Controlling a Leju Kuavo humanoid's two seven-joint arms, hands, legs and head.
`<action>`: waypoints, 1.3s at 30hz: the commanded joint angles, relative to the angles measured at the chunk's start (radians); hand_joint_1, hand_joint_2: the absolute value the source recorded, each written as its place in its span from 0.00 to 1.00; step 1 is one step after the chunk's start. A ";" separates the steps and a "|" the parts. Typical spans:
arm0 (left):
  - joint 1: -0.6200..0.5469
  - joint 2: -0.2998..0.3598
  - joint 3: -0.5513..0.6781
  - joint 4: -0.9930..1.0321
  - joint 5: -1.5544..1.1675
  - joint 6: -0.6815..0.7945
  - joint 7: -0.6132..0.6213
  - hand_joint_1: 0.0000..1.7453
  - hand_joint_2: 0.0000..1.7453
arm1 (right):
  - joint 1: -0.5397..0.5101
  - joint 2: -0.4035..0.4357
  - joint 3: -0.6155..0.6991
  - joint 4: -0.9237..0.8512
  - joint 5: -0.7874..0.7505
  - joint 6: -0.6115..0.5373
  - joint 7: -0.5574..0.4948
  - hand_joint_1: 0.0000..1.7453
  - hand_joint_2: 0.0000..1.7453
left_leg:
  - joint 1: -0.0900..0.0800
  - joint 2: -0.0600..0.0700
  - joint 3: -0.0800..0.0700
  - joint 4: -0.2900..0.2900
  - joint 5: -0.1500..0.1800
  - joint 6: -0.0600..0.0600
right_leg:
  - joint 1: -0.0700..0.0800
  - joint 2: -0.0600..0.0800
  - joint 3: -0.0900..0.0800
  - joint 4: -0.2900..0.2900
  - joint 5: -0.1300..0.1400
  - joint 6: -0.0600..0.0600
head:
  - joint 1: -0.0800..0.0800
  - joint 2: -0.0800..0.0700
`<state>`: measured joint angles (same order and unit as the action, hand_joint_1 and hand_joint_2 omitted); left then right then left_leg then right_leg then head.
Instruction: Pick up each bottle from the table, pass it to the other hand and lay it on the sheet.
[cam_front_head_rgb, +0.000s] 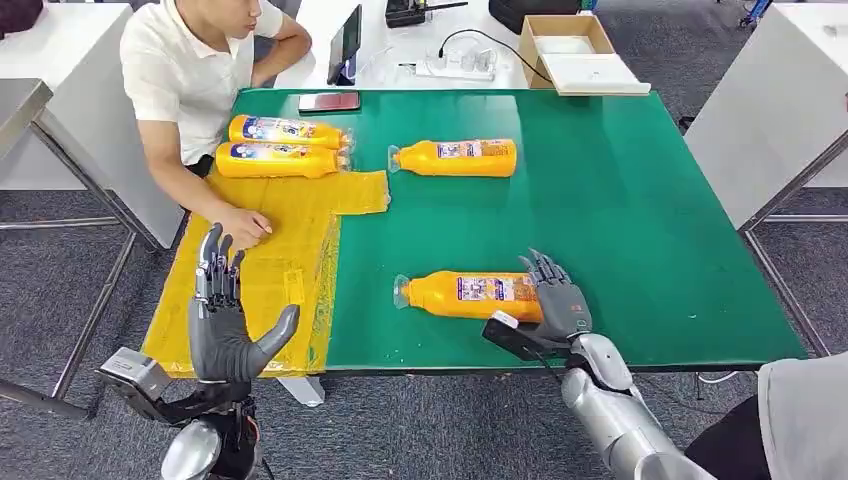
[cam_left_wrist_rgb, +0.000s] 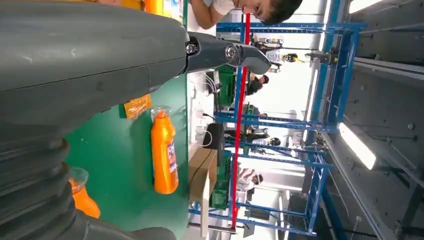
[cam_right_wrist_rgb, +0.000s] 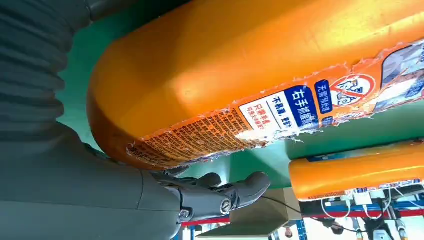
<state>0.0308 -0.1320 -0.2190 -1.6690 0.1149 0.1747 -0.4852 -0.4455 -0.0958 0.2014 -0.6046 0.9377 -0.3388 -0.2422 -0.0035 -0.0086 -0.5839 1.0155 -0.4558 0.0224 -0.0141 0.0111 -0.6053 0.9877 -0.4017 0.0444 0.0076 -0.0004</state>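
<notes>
1. You have four orange plastic bottles with printed labels and clear caps in play. The near orange bottle (cam_front_head_rgb: 470, 295) lies on its side close to the table's near edge, cap toward the sheet, base toward the right hand.
2. Your right hand (cam_front_head_rgb: 556, 303) is at that bottle's base end. In the head view its dark fingers lie spread over the top of the bottle, and in the right wrist view they show on the far side of the orange body (cam_right_wrist_rgb: 260, 75). I judge the grasp as only beginning: the bottle looks to be resting on the table, and I cannot tell whether the fingers have tightened.
3. The far orange bottle (cam_front_head_rgb: 458, 157) lies on its side on the bare green mat, toward the far edge, just beside the sheet's far corner and not on it.
4. Two more orange bottles (cam_front_head_rgb: 282, 146) lie side by side at the far-left corner, at the sheet's far end; I count them as delivered.
5. So roughly half is done: two bottles remain, each needing pick-up, handover and laying down.
6. Your left hand (cam_front_head_rgb: 228, 315) is raised near the near-left corner over the yellow plastic sheet (cam_front_head_rgb: 290, 225), palm upright, fingers apart, holding nothing.
7. The green-topped table (cam_front_head_rgb: 640, 220) carries everything. A person's hand (cam_front_head_rgb: 243, 225) rests on the sheet's left edge.
8. An open cardboard box (cam_front_head_rgb: 572, 50) sits beyond the far edge; its contents I cannot make out.
</notes>
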 joint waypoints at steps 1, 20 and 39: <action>-0.028 0.012 -0.020 0.054 0.002 -0.002 0.005 0.00 1.00 | -0.010 0.009 0.034 0.075 0.003 0.013 0.005 0.00 1.00 | 0.000 0.000 0.002 -0.001 0.000 -0.001 | 0.000 -0.001 0.002 -0.001 0.000 -0.001 | 0.000 0.000; -0.109 0.057 -0.086 0.178 0.063 -0.141 0.111 0.00 1.00 | -0.046 -0.065 0.009 0.164 -0.273 0.581 -0.047 1.00 1.00 | 0.002 0.001 0.018 -0.003 -0.002 -0.001 | 0.002 0.001 0.017 -0.006 0.000 -0.002 | 0.000 0.000; -0.077 0.048 -0.056 0.153 0.082 -0.124 0.115 0.00 1.00 | -0.018 -0.027 0.038 0.051 -0.382 0.483 -0.129 1.00 1.00 | 0.002 0.003 0.017 -0.003 -0.002 -0.001 | 0.003 0.002 0.017 -0.006 0.000 -0.002 | 0.000 0.000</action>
<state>-0.0424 -0.0996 -0.2773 -1.5522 0.1808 0.0347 -0.3777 -0.5320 -0.1625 0.1930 -0.5379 0.5928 0.1953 -0.3300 -0.0027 -0.0033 -0.5678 1.0153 -0.4591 0.0231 -0.0130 0.0176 -0.5911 0.9845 -0.4018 0.0444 0.0076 -0.0004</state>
